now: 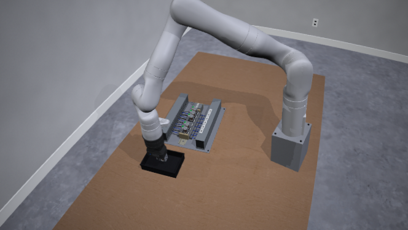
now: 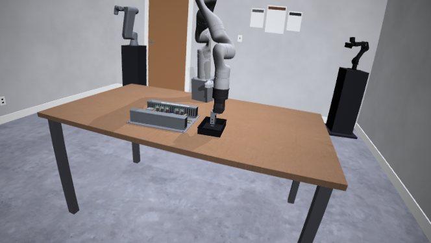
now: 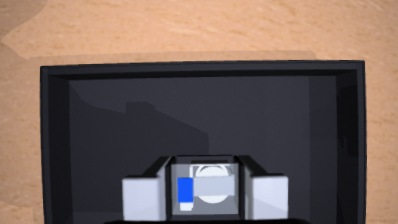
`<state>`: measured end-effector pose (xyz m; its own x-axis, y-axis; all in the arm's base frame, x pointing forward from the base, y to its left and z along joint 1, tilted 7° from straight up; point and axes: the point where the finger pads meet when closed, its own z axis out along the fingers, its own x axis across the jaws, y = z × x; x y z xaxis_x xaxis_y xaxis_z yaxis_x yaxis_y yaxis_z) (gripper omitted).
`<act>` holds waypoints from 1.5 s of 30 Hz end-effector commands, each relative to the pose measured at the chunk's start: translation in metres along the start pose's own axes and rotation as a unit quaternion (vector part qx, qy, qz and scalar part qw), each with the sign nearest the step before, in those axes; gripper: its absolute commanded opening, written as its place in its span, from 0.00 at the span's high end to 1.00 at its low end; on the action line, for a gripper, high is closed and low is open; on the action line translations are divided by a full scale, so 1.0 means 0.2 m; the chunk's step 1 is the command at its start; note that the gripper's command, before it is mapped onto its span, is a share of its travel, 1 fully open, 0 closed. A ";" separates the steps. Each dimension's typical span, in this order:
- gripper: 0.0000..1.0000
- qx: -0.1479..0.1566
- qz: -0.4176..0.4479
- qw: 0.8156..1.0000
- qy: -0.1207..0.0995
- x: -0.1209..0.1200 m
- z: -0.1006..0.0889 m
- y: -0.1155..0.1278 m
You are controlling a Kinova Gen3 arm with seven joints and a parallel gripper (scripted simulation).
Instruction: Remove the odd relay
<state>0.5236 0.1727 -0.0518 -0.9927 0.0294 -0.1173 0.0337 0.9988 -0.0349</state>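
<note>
My table (image 2: 266, 146) carries the relay panel (image 1: 196, 123), flat, with the black parts tray (image 1: 176, 167) just beside it at seven o'clock. My gripper (image 3: 204, 178) hangs inside the tray walls — clamped on the relay (image 3: 212, 187), blue button (image 3: 185, 189) showing at nine o'clock.

No text can be read: the three wall sheets (image 2: 275, 19) and the panel's label strip (image 1: 206, 120) are illegible.
</note>
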 end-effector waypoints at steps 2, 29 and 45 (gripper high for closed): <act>1.00 -0.001 0.000 1.000 -0.001 -0.01 0.02 0.00; 1.00 -0.001 0.000 1.000 -0.001 -0.01 0.07 0.00; 1.00 -0.001 0.000 1.000 -0.001 -0.01 0.07 0.00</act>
<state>0.5256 0.1722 -0.0671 -0.9926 0.0294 -0.1176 0.0337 0.9988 -0.0348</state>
